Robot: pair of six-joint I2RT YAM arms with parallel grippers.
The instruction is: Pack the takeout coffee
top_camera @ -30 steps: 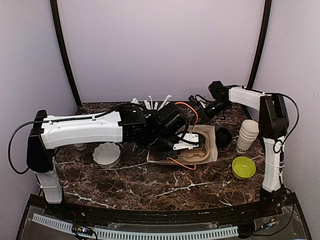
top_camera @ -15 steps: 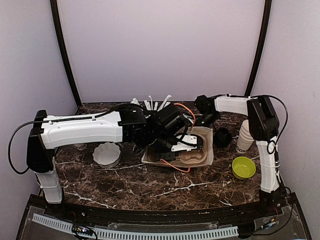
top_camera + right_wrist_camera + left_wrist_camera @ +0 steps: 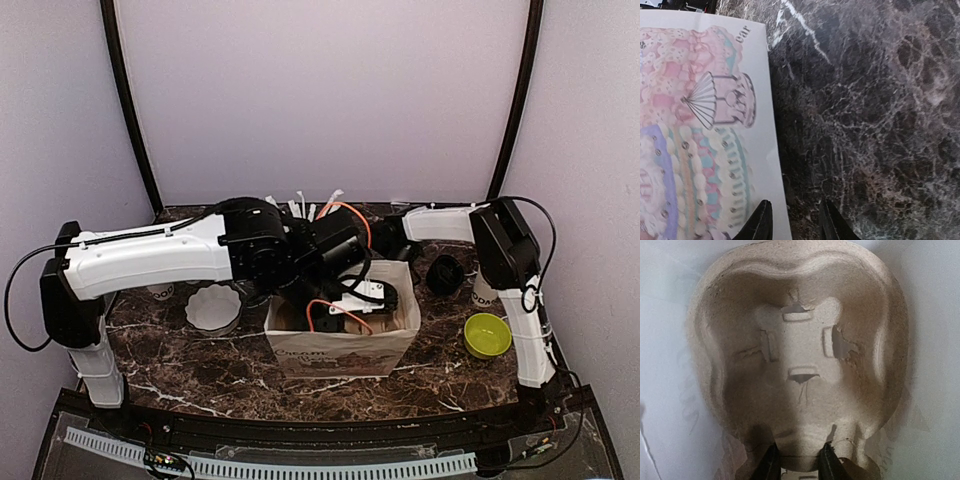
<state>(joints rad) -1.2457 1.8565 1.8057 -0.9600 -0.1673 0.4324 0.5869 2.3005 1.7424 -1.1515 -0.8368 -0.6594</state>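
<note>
Left gripper (image 3: pixel 799 465) pinches a pulp cup carrier (image 3: pixel 800 365) inside the upright paper bag (image 3: pixel 340 350); right gripper (image 3: pixel 795 222) straddles the bag's edge — grip unclear. One round black object lies just right of the bag.

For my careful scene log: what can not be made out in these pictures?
White paper coffee cup: top view, left arm covers all but its lettered base.
Left claw: top view, printed paper bag hides it.
Bag's floor: left wrist view, beige pulp cup carrier covers it.
</note>
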